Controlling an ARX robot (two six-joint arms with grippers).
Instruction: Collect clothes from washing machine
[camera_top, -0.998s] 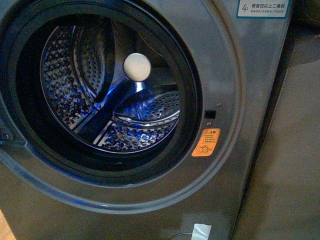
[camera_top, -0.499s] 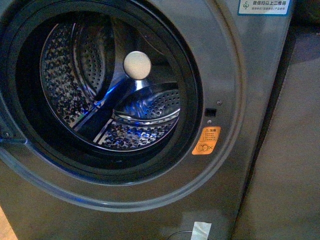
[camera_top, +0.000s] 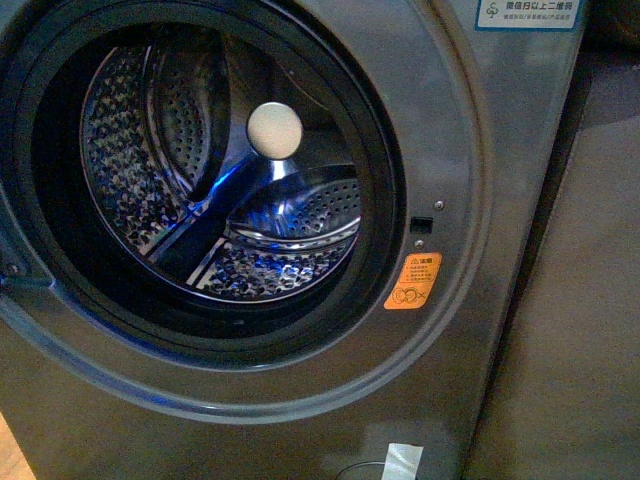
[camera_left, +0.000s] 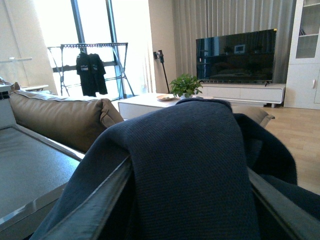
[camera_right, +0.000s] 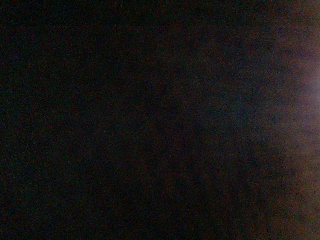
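The dark grey washing machine (camera_top: 470, 150) fills the front view, with its black-rimmed porthole (camera_top: 385, 200) open on the perforated steel drum (camera_top: 160, 130). No fabric shows in the drum, and neither arm shows in this view. In the left wrist view my left gripper (camera_left: 192, 200) is shut on the clothes (camera_left: 190, 160), a dark navy knit draped over and between its fingers (camera_left: 95, 200). The right wrist view is dark and tells nothing.
An orange sticker (camera_top: 412, 282) sits right of the porthole. A dark grey panel (camera_top: 570, 330) stands right of the machine. The left wrist view shows a brown sofa (camera_left: 60, 117), a drying rack (camera_left: 92, 65), a plant (camera_left: 185, 85) and a television (camera_left: 235, 55).
The front view has shifted very slightly; nothing else visibly differs.
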